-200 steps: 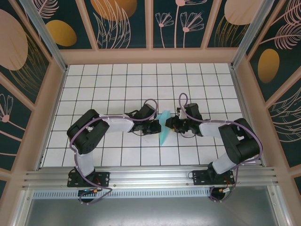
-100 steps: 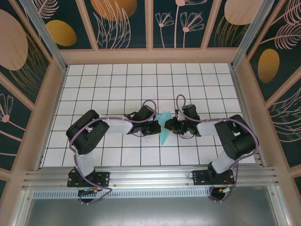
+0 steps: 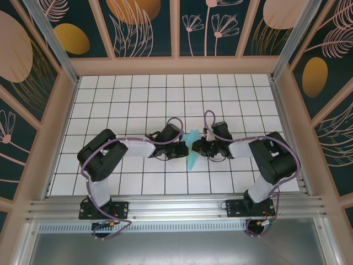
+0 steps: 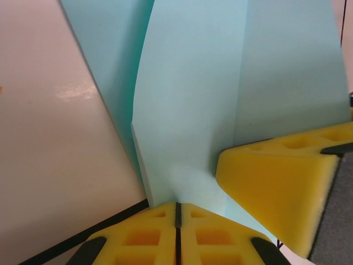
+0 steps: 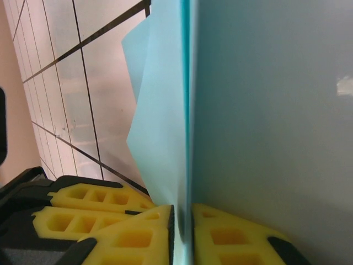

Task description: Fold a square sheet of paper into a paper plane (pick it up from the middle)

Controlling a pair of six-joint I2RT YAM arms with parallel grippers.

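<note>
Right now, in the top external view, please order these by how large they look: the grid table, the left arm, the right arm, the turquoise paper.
1. grid table, by far the largest
2. left arm and right arm: they look alike, so I do not rank them
3. turquoise paper, clearly the smallest

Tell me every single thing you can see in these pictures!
folded paper: one, light turquoise, standing on edge in the middle of the table, being pinched from both sides
table: one, white tiles with dark lines, under everything
walls: several panels, dark teal with orange and pink plants, around the table
rail: one, silvery metal, along the near edge
arms: two, black and white with purple cables, left arm and right arm, both reaching to the middle
left gripper: one, yellow pads, shut on the paper
right gripper: one, yellow pads, closing on the paper
</note>
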